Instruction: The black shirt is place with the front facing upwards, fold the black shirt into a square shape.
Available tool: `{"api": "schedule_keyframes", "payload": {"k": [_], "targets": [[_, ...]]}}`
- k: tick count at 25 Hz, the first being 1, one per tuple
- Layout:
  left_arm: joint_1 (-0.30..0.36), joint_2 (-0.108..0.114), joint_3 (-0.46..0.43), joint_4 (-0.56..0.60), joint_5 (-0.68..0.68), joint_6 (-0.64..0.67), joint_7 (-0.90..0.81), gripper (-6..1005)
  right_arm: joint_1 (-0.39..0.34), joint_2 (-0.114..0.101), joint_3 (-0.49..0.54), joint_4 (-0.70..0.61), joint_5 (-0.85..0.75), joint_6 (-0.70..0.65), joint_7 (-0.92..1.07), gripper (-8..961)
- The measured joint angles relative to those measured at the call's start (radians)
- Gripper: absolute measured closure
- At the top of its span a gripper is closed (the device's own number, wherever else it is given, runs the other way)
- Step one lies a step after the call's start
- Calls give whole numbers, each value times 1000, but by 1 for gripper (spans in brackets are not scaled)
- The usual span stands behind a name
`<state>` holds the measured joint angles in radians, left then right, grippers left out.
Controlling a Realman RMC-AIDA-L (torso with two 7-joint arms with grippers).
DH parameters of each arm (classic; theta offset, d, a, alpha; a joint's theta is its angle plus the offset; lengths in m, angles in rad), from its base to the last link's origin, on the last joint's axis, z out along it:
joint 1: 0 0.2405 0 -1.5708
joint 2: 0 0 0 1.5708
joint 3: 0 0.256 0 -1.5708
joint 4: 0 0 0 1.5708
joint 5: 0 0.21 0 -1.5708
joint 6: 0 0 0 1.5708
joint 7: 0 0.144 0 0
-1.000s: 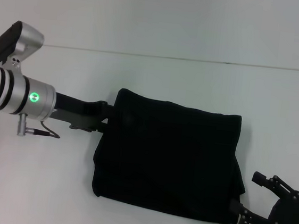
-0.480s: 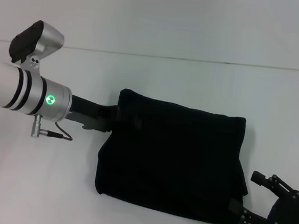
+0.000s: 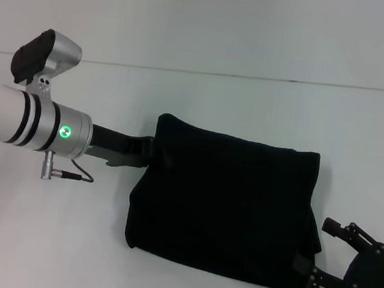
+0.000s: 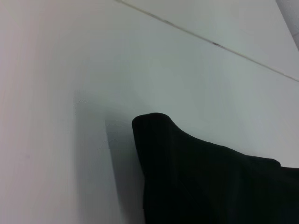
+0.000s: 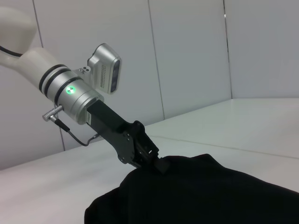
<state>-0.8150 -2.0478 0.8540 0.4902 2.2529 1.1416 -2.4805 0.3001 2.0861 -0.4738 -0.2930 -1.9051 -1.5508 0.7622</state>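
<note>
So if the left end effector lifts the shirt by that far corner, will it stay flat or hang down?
Probably hang down: the shirt is soft cloth, and its edges already sag and bulge. The folded layers may slide apart, since nothing pins them. It looks light, so the left end effector at its corner should drag it easily over the smooth table.

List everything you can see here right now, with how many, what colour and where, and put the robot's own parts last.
black shirt: one, black, folded into a rough rectangle, lying mid-table.
table: one, white, under everything.
wall panels: several, white, behind the table.
left gripper: one, black on a silver-white arm, at the shirt's far left corner, closing on the cloth.
right gripper: one, black, at the shirt's near right corner, jaws open.
</note>
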Motion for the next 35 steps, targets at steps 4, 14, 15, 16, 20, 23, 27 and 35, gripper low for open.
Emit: {"api": "schedule_keyframes", "payload": {"k": [4, 14, 15, 16, 20, 23, 27, 35], "targets": [[0, 0, 5, 1, -3, 3, 5, 860, 0, 1, 2, 1, 0, 0, -1, 12], [7, -7, -46, 0, -46, -5, 34, 938, 3, 2, 4, 2, 0, 0, 0, 11], [9, -7, -60, 0, -52, -9, 39, 943, 3, 2, 5, 2, 1, 0, -1, 11], [12, -8, -76, -1, -60, -16, 44, 948, 4, 2, 5, 2, 3, 0, -1, 11], [27, -8, -120, -3, -90, -59, 58, 930, 7, 1, 7, 1, 5, 0, -2, 11], [35, -8, -136, -4, -105, -83, 67, 917, 11, 2, 8, 1, 6, 0, -1, 12], [65, -6, -176, -21, -115, -107, 70, 900, 15, 0, 8, 0, 6, -1, 2, 12], [197, -13, -263, -55, -274, -31, 136, 865, 19, 0, 30, 0, 6, -3, -1, 11]]}}
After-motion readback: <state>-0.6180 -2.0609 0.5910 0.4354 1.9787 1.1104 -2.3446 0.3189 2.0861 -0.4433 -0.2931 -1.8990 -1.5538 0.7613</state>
